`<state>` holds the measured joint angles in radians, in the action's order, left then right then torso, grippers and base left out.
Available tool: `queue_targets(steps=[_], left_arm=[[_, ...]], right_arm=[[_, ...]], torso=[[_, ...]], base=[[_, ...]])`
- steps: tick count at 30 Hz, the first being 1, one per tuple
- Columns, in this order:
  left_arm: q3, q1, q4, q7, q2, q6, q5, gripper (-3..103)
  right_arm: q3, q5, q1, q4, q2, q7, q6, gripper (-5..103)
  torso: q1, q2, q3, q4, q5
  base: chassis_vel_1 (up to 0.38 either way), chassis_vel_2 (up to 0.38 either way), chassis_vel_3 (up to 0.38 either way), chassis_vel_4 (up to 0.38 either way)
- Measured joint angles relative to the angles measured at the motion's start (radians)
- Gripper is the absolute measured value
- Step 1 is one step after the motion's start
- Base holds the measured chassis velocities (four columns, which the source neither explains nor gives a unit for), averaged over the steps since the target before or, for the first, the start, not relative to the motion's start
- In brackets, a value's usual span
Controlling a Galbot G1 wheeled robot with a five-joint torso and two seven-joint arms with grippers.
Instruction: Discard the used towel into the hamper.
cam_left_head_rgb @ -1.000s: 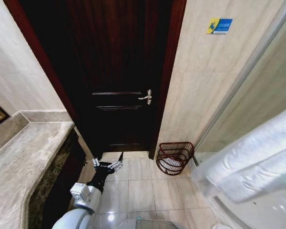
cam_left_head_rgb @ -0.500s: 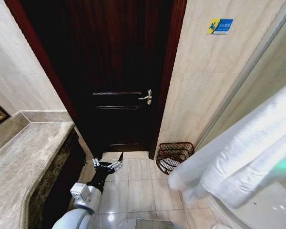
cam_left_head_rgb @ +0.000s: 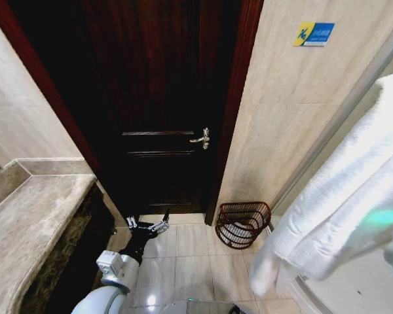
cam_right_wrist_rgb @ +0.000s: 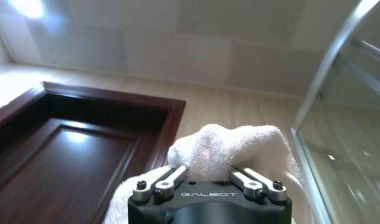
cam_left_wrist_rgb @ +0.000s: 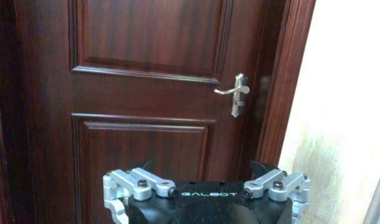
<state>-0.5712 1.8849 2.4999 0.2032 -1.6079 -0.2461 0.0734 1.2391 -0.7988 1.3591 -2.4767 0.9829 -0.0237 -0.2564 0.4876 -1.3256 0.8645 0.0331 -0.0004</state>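
Nearest the head camera, the white towel [cam_left_head_rgb: 340, 203] is hanging in thick folds down the right side of the view, its lowest corner dangling above the tiled floor [cam_left_head_rgb: 190, 261]. In the right wrist view the right gripper [cam_right_wrist_rgb: 208, 179] is pinching a bunched fold of that towel between its closed-in fingers, with the cloth bulging up past the fingertips. Low on the left, the left gripper [cam_left_head_rgb: 149, 226] is held nearly level well above the floor beside the marble counter [cam_left_head_rgb: 33, 222], its fingers spread apart and gripping nothing. Farther off, the hamper [cam_left_head_rgb: 241, 224] is sitting on the floor against the beige wall, just right of the dark wooden door [cam_left_head_rgb: 157, 104], which is standing closed with its silver handle [cam_left_head_rgb: 200, 138] level.
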Motion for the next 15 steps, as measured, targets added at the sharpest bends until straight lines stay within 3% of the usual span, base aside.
queue_targets(steps=[8,15], left_arm=[[0.0,0.0,0.0,0.0,0.0,0.0,0.0,100],[0.0,0.0,0.0,0.0,0.0,0.0,0.0,100]], right_arm=[[-0.123,0.004,-0.192,0.135,-0.11,0.021,0.0,9],[-0.207,0.034,-0.335,0.286,-0.125,-0.012,-0.01,9]], torso=[[-0.001,0.0,0.0,0.0005,0.0004],[0.0,0.0,0.0,0.0004,0.0005]], base=[[0.023,-0.023,-0.021,0.015],[0.0,0.0,0.0,0.0]])
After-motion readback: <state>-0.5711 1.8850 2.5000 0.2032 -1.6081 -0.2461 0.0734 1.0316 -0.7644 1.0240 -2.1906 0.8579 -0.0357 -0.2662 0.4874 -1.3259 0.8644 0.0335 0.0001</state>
